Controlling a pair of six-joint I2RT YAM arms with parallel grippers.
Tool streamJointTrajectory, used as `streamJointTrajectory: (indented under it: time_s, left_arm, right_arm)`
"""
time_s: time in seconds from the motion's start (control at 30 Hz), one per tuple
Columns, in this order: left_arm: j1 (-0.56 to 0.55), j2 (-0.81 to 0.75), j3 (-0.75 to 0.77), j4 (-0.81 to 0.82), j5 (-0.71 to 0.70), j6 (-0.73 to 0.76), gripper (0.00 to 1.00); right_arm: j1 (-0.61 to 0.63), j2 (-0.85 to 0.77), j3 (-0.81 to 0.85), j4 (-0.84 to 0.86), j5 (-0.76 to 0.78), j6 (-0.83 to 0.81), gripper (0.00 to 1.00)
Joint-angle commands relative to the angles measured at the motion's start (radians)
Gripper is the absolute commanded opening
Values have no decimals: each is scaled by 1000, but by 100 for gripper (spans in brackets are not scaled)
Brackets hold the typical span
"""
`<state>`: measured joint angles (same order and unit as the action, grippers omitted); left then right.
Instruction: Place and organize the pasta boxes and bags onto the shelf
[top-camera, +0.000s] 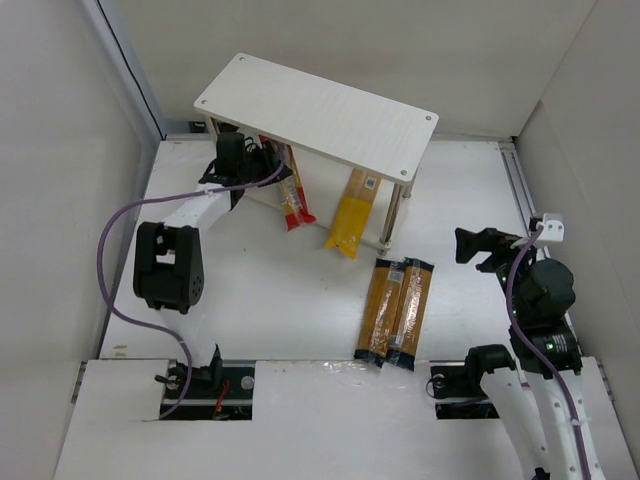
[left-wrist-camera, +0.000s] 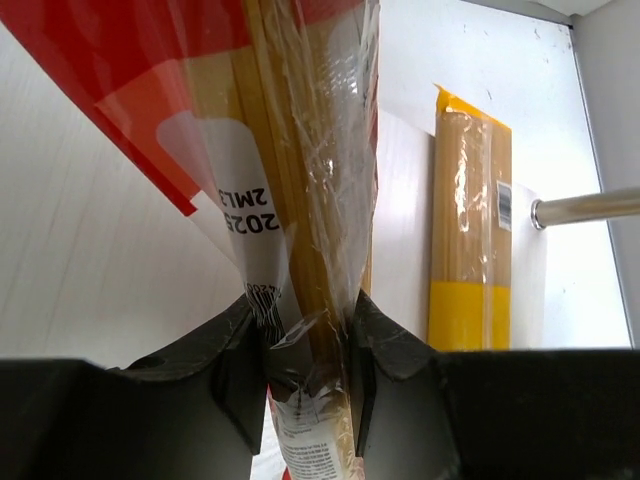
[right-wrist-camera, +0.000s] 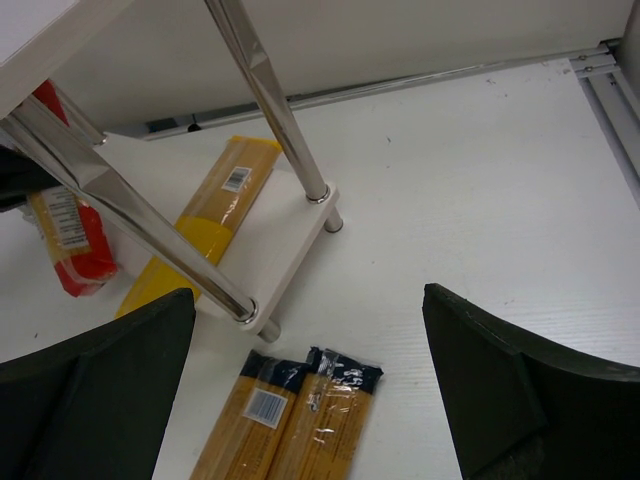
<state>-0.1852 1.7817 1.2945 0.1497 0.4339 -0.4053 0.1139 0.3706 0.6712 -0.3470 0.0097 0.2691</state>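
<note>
Chrome legs (right-wrist-camera: 268, 100) frame the shelf's (top-camera: 330, 110) lower board, where the yellow bag (top-camera: 352, 215) and the red-and-orange pack (top-camera: 293, 205) lie with their ends overhanging. The left gripper (left-wrist-camera: 308, 350) is clamped on that pack's middle. The right gripper (top-camera: 472, 250) hangs with fingers spread beside two spaghetti bags (top-camera: 397, 310) lying on the table (top-camera: 300, 300).

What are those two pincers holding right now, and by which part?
The left pincer grips the red pasta package by its middle. The right pincer is open and holds nothing.
</note>
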Motion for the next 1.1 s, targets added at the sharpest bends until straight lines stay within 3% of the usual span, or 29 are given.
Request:
streamJointTrajectory:
  time_s: [0.0,0.2,0.33,0.43,0.47,0.6,0.83,1.07]
  left_arm:
    - [-7,39,179,128,150,-32,0]
    - [-34,160,305,29,161,8,0]
    - [-54,173,331,-24,135,45,14]
    - [-54,151,319,-44,97,57,65]
    - [-54,151,309,-59,74,57,100]
    - [-54,105,299,-101,49,77,100]
    - [-65,-45,128,-101,40,88,100]
    - [-222,-330,-154,-160,-252,40,100]
  right_arm:
    - [12,-19,11,43,21,10,100]
    - [12,-29,11,43,30,10,100]
    - [12,-38,11,34,30,10,100]
    - [12,-38,11,34,39,10,100]
    - [12,-38,11,34,39,10,100]
    - [12,-38,11,34,39,10,100]
    - [12,-38,2,34,39,21,100]
    - [12,27,11,-27,82,51,100]
